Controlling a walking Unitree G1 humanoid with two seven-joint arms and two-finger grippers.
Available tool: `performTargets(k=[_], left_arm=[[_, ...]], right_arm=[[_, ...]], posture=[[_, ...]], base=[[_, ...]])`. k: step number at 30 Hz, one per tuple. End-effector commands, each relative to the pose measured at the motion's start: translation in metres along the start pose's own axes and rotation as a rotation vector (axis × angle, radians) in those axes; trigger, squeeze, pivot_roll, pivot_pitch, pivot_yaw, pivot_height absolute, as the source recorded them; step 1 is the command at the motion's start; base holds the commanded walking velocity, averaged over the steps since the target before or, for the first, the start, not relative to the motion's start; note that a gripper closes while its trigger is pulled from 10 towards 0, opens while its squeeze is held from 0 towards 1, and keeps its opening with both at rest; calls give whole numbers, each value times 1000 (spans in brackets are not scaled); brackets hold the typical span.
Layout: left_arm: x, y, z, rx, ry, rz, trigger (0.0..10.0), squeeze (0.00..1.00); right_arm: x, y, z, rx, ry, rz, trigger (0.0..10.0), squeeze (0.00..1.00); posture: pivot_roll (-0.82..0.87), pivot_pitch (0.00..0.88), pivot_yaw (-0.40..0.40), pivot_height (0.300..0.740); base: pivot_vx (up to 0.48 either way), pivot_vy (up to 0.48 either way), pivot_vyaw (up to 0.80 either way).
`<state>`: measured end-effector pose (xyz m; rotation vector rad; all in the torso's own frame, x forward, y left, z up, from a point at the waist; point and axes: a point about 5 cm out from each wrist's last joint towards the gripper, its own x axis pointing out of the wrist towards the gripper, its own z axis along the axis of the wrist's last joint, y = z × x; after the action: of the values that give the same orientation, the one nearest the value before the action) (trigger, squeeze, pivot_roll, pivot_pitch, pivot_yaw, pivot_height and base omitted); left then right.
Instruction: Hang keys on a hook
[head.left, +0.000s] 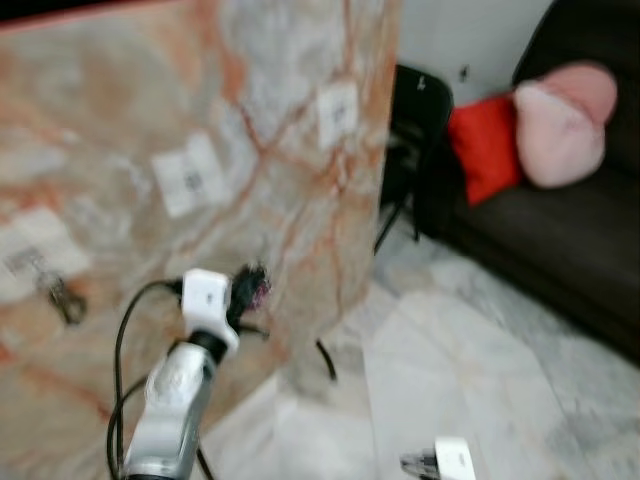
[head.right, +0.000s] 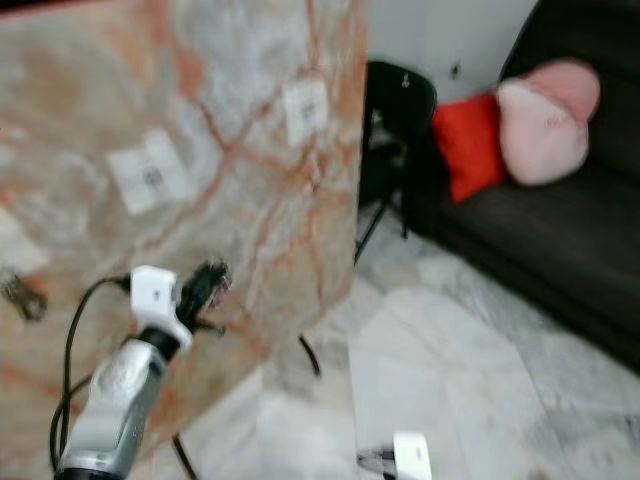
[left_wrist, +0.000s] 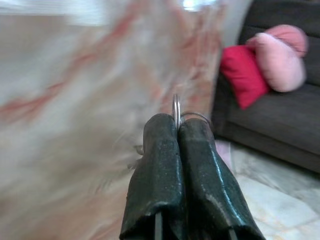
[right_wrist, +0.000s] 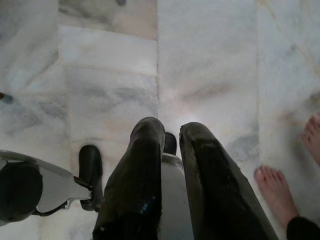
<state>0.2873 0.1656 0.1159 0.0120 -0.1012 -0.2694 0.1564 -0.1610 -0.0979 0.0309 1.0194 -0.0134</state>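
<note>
A tall marble-patterned board (head.left: 200, 120) stands before me with white hook pads (head.left: 190, 178) stuck on it. A small dark bunch (head.left: 65, 300), blurred, hangs low on its left. My left gripper (head.left: 250, 285) is raised close in front of the board, below the middle pad. In the left wrist view its black fingers (left_wrist: 160, 165) are pressed together, shut on a thin metal key ring (left_wrist: 176, 107) that sticks out past the tips. My right gripper (right_wrist: 171, 131) hangs low over the floor, fingers slightly apart with nothing between them.
A dark sofa (head.left: 560, 240) at the right carries a red cushion (head.left: 487, 145) and a pink cushion (head.left: 565, 120). A black chair (head.left: 415, 110) sits behind the board's edge. The floor is pale marble tile (head.left: 480, 360). A person's bare foot (right_wrist: 275, 192) is near my right gripper.
</note>
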Motion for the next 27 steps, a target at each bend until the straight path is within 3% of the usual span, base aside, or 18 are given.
performTargets(k=[1,4,10,27], left_arm=[[2,1,5,1,-14,14,10000,0],[2,1,6,4,-19,25,10000,0],[3,3,9,6,-30,35,10000,0],[4,-7,12,-3,-36,-30,10000,0]], right_arm=[[0,-1,2,1,-9,-2,10000,0],[0,-1,4,-26,-17,0,10000,0],[0,-1,4,-15,-22,3,10000,0],[0,-1,3,-3,-19,-1,10000,0]], posture=[[40,0,-6,740],[40,0,-5,740],[39,0,-6,740],[41,0,-5,740]], base=[[0,0,0],[0,0,0],[0,0,800],[0,0,0]])
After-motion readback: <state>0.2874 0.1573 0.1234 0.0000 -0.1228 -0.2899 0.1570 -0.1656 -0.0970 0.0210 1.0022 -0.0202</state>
